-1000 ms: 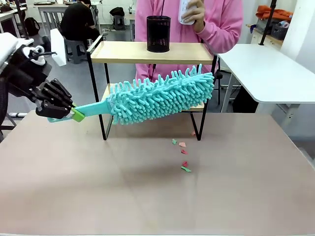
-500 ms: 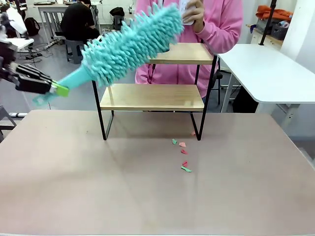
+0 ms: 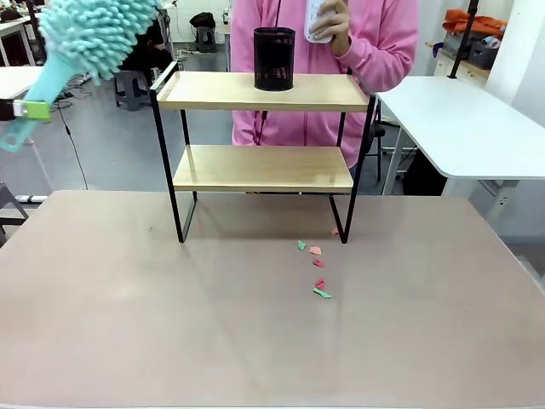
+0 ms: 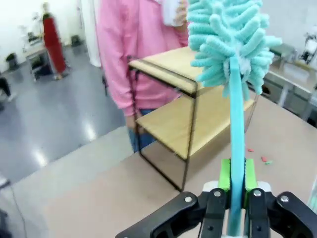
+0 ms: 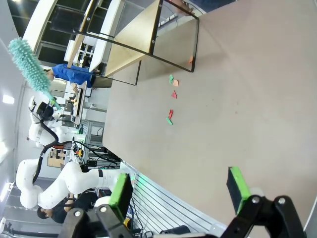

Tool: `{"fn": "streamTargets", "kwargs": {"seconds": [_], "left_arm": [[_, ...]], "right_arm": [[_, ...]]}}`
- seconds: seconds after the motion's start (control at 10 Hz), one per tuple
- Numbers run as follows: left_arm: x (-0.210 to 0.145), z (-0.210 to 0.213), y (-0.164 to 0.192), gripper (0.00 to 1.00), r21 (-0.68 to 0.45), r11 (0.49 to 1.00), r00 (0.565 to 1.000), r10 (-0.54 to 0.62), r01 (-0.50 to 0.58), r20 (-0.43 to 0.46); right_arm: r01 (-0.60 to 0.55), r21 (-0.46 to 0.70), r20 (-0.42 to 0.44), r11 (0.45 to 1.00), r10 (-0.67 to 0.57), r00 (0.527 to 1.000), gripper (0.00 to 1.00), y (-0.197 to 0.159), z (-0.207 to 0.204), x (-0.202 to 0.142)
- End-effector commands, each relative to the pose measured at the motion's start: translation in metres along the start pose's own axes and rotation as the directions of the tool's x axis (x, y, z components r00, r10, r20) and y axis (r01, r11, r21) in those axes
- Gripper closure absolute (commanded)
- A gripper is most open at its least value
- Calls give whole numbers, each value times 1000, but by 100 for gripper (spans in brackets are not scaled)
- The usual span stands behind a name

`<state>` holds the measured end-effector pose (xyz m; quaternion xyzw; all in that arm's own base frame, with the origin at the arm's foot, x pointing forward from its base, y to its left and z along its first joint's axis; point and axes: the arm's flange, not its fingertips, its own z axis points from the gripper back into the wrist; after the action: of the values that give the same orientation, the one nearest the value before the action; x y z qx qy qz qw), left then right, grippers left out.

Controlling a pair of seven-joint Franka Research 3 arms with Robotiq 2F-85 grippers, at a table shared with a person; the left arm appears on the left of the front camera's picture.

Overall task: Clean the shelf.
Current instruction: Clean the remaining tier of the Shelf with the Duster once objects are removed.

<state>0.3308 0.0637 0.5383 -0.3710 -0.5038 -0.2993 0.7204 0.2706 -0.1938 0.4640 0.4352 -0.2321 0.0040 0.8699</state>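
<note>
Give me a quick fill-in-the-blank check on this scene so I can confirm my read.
The left gripper is shut on the handle of the teal ___.
The black mesh cup stands on the ___ board of the shelf.
The coloured paper scraps lie on the ___ in front of the shelf.
The right gripper is ___.
Missing: duster; top; table; open.

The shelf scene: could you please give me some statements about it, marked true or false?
1. The left gripper is shut on the handle of the duster. True.
2. The duster's head rests on the lower board of the shelf. False: it is in the air, left of the shelf.
3. A black mesh cup stands on the top board. True.
4. The paper scraps lie on the lower board. False: they lie on the table before the shelf.
5. The right gripper is open. True.
</note>
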Motion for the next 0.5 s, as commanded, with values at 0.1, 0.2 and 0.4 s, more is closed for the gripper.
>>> {"fn": "streamTargets", "kwargs": {"seconds": [0.1, 0.2, 0.4], "left_arm": [[-70, 6, -37, 87, 386, 851, 923, 385, -357, 4], [-71, 14, -32, 87, 452, 775, 881, 470, -443, 57], [-77, 4, -13, 87, 570, 673, 813, 581, -472, -13]], "right_arm": [[-25, 21, 19, 999, 24, 1000, 0, 0, -2, 1], [-25, 21, 19, 999, 24, 1000, 0, 0, -2, 1], [-25, 21, 19, 999, 24, 1000, 0, 0, -2, 1]]}}
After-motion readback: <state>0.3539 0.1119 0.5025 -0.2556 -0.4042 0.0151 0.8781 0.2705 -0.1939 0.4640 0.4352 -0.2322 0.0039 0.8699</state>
